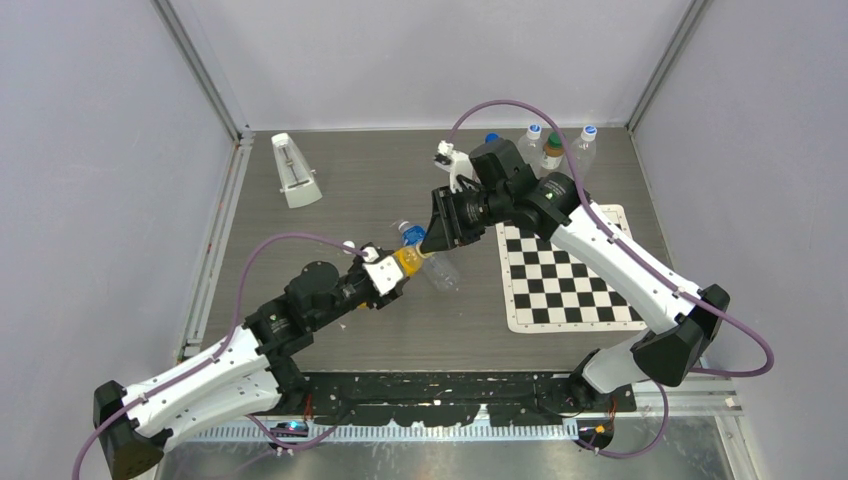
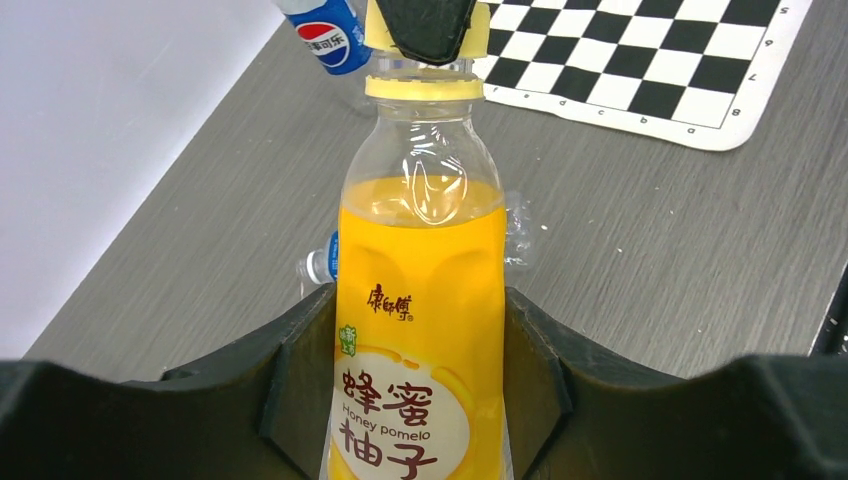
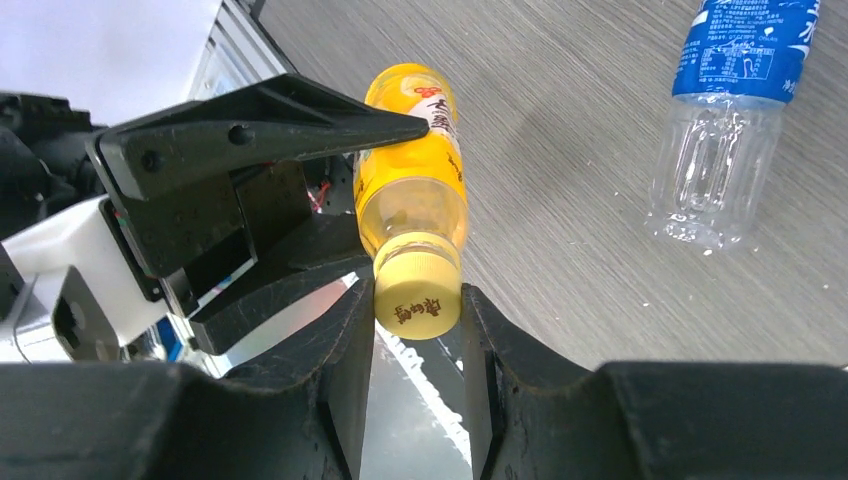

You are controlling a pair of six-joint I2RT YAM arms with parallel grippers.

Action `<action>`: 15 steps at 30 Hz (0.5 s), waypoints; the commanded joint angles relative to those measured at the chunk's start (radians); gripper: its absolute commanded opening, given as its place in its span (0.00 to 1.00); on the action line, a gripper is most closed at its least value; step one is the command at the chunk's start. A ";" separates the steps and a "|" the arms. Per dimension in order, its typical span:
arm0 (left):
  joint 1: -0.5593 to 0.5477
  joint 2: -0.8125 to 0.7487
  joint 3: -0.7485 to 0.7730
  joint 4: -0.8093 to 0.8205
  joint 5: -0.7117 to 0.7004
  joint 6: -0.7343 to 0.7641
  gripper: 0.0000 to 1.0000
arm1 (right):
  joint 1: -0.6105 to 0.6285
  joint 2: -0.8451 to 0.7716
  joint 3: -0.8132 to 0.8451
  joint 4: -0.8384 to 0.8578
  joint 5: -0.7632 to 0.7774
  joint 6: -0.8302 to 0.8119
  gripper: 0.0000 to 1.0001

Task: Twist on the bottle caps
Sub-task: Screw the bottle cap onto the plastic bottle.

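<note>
Over grey table (image 1: pixel 380 190), right tool (image 3: pixel 416 302) pinches yellow cap (image 3: pixel 417 290) on bottle (image 3: pixel 410 190).

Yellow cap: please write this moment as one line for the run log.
left end effector: shut on orange bottle | right end effector: shut on yellow cap | cap: at bottle neck, tightness unclear

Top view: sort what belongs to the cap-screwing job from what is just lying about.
Job: yellow cap; juice bottle; left gripper holding the bottle; right gripper closed on the cap; lying clear bottle.
Lying about: chessboard mat; white metronome; green-capped bottle at the back.
</note>
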 commanded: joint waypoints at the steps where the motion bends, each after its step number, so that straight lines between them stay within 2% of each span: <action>1: -0.007 -0.022 0.030 0.275 0.039 0.012 0.00 | 0.003 0.031 0.019 0.035 0.059 0.171 0.13; 15: -0.007 -0.030 -0.045 0.370 0.064 0.066 0.00 | -0.001 0.058 0.007 0.051 0.069 0.442 0.20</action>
